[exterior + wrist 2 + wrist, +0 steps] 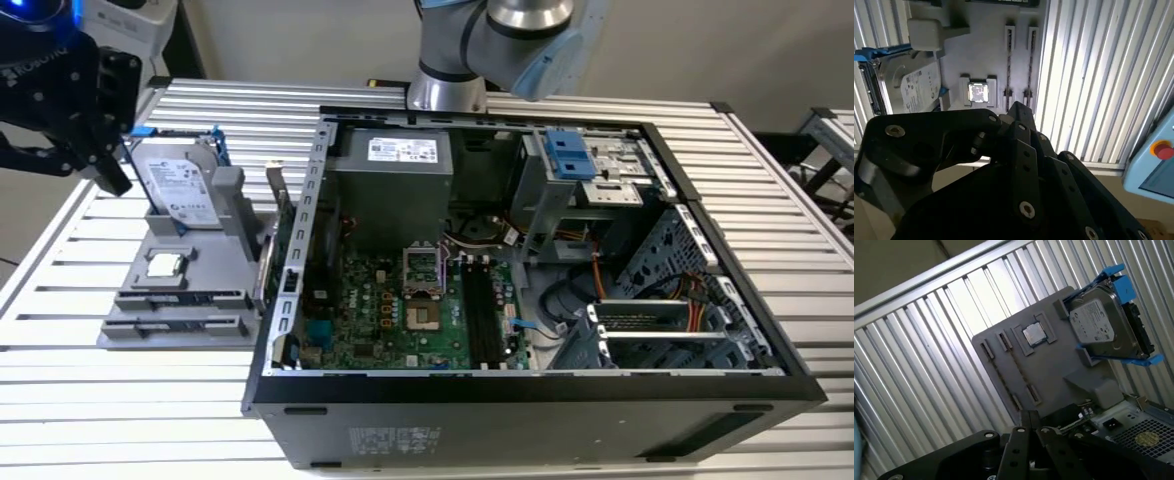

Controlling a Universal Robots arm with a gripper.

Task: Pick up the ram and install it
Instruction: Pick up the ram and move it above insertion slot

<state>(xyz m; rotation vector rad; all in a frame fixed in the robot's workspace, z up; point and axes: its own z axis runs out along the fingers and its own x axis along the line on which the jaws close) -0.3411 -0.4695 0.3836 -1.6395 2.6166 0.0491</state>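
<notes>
My black gripper (110, 176) hangs above the table at the exterior view's left, beside the grey parts holder (180, 300). Its fingers (1019, 112) meet at the tips with nothing between them, and they show the same way in the first wrist view (1029, 417). The ram (276, 200) is two thin dark sticks standing on edge at the holder's front; in the second wrist view its two thin strips lie to the right of the CPU chip. The open case (534, 250) lies on its side with the green motherboard (400, 310) and its black memory slots (483, 310) exposed.
A silver hard drive with blue clips (180, 185) leans upright in the holder, also seen in both wrist views (909, 87) (1104, 327). A small square CPU chip (164, 264) (977, 92) (1033, 334) lies in its recess. The slatted metal table (107, 400) surrounds everything. A light-blue pendant (1159, 160) sits off the table edge.
</notes>
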